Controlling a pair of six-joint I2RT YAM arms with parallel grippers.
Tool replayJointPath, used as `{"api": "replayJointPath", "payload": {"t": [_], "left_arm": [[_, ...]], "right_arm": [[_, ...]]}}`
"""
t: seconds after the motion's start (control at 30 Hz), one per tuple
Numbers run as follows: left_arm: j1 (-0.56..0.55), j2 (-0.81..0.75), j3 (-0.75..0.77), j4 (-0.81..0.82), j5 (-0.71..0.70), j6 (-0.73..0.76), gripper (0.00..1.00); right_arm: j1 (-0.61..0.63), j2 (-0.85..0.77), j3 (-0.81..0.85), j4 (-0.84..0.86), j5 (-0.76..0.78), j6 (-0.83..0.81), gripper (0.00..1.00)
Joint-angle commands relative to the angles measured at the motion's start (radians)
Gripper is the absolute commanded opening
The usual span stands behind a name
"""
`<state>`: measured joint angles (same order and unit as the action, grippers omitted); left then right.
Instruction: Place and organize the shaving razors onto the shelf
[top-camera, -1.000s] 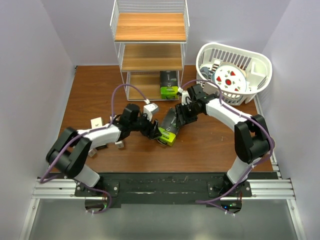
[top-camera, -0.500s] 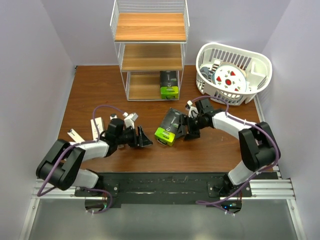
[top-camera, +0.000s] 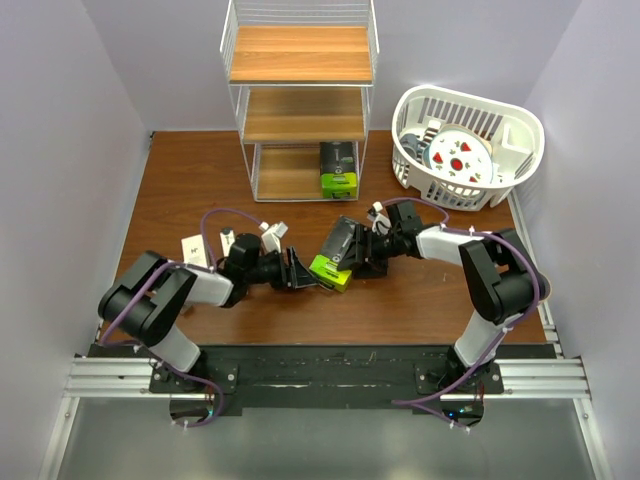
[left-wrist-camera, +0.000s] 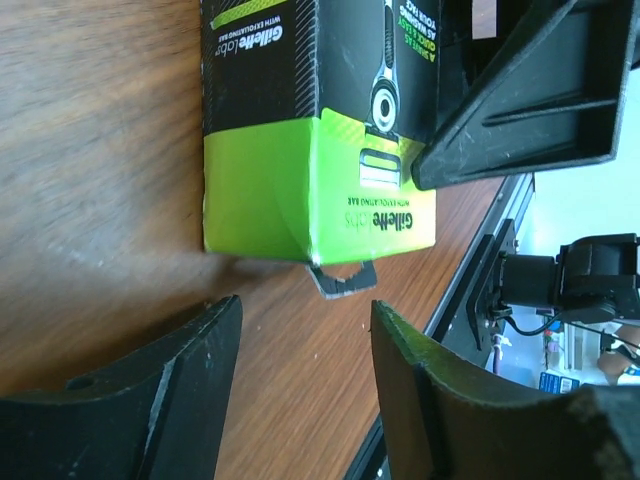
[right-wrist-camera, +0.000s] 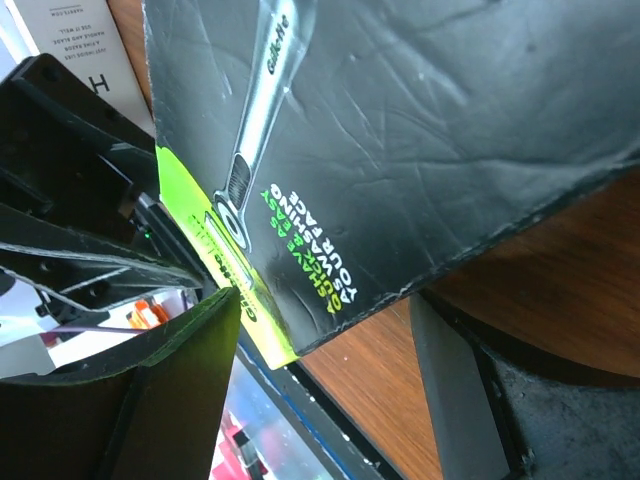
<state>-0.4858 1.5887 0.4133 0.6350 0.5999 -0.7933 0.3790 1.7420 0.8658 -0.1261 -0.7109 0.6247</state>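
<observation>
A black razor pack (top-camera: 340, 245) with a lime-green end sits on the brown table (top-camera: 430, 290) in front of the shelf (top-camera: 300, 52). It lies at a slant, with its green end pointing toward the near left. The left gripper (top-camera: 300, 272) is low over the table just beside that green end. Its fingers (left-wrist-camera: 190, 400) are spread apart with only bare wood between them, and the pack is just past their tips, so it holds nothing. The right gripper (top-camera: 362, 255) is at the pack's opposite side with its jaws wide. In the right wrist view the pack's long edge runs across the gap between the two fingers, and I cannot tell whether either finger presses on it. A small hang tab sticks out from under the green end. A second black and green pack (top-camera: 338, 166) stands on the lowest tier of the shelf, at its right side, while the two upper tiers show bare wood. A white carton (top-camera: 191, 249) lies on the table near the left arm, well apart from the pack. A white slatted basket (top-camera: 520, 125) with plates in it stands to the right of the shelf.
</observation>
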Motion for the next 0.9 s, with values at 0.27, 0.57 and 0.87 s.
{"api": "replayJointPath", "payload": {"t": [0.27, 0.57, 0.87], "left_arm": [[-0.034, 0.175, 0.116, 0.158, 0.033, -0.035, 0.34], [-0.068, 0.073, 0.122, 0.163, 0.112, 0.242, 0.0], [-0.022, -0.22, 0.004, 0.023, 0.078, 0.241, 0.0]], "right_arm": [[-0.006, 0.033, -0.014, 0.088, -0.018, 0.041, 0.75], [-0.003, 0.129, 0.053, 0.105, -0.07, 0.056, 0.87], [0.129, 0.188, 0.186, 0.172, -0.094, 0.116, 0.9]]}}
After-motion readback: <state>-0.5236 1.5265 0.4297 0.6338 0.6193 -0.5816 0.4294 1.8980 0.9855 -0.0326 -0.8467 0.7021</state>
